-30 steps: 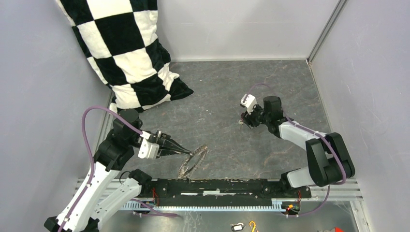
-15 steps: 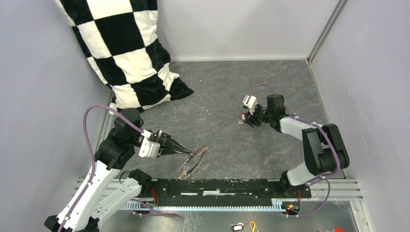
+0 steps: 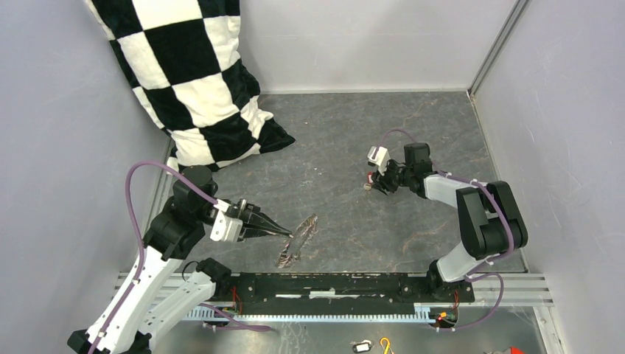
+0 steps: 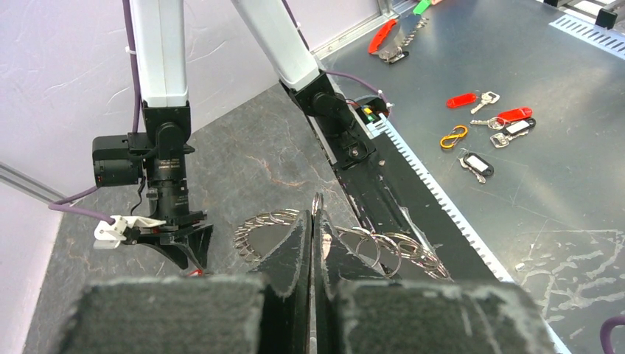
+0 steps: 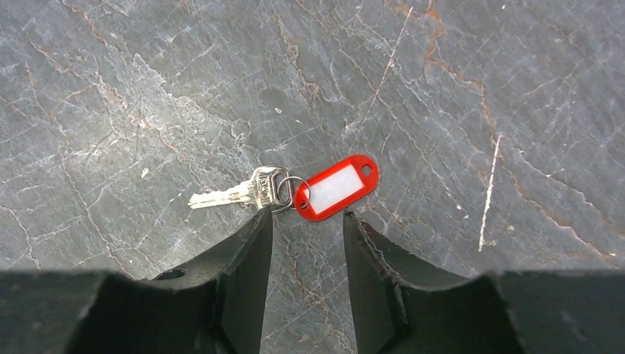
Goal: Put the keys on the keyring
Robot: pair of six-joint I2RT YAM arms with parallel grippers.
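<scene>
I take the keyring [image 3: 296, 241] as my mark. It sits nipped between the fingers of my left pincer [image 3: 286, 234], which reaches it from its left, over the near part of the table [image 3: 346, 125]. Right of the keyring and farther back, well apart from it, a key [image 5: 236, 193] lies flat on the table, its tag [image 5: 337, 186] joined just beside it. My right pincer [image 5: 307, 217] hangs over that spot, the pair lying just beyond its fingertips. Behind the keyring and to its left, a pillow [image 3: 191, 81] leans in the far corner. In front of the keyring runs the mounting rail [image 3: 332, 284]. Nearer than the rail, on the metal sheet [image 4: 560, 169], lie loose tagged keys [image 4: 514, 114] and a carabiner [image 4: 454, 136].
</scene>
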